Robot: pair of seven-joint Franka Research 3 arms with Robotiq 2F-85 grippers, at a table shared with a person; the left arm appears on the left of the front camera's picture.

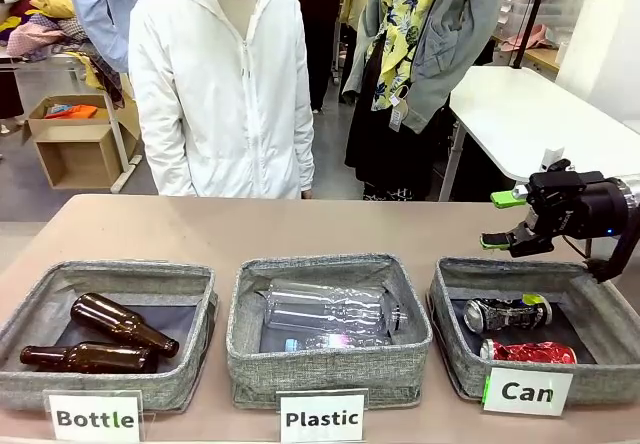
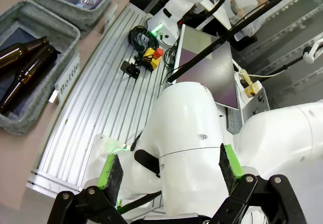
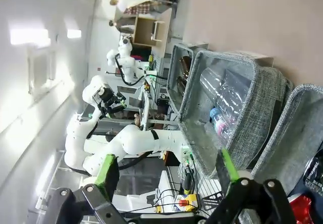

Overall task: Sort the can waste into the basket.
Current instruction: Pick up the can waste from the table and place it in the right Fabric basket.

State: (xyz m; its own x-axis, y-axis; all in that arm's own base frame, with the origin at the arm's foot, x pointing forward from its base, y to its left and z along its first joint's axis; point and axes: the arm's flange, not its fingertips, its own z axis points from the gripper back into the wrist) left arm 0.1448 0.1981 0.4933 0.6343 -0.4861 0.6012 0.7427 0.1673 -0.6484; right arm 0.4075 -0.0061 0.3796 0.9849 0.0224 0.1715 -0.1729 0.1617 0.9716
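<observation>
Three white cards line the near edge of the worktop [image 1: 330, 226], reading "Bottle", "Plastic" and "Can". Behind the first, a grey woven bin [image 1: 110, 282] holds two brown glass bottles [image 1: 110, 336] lying on their sides. The middle bin [image 1: 330, 364] holds clear plastic bottles [image 1: 330, 314], crumpled and hard to tell apart. On the right, the basket [image 1: 455, 309] marked "Can" holds both pieces of can waste: a black-and-silver can [image 1: 505, 314] with a yellow-green end, and a red can [image 1: 528, 352] in front of it, partly hidden by the card. The basket's right side is cut off by the frame.

Above its far edge the right pincer [image 1: 507, 220] hangs released, green pads apart, empty. The left pincer [image 2: 169, 171] is also spread wide, holding nothing, off the worktop and pointed at its own white arm.
</observation>
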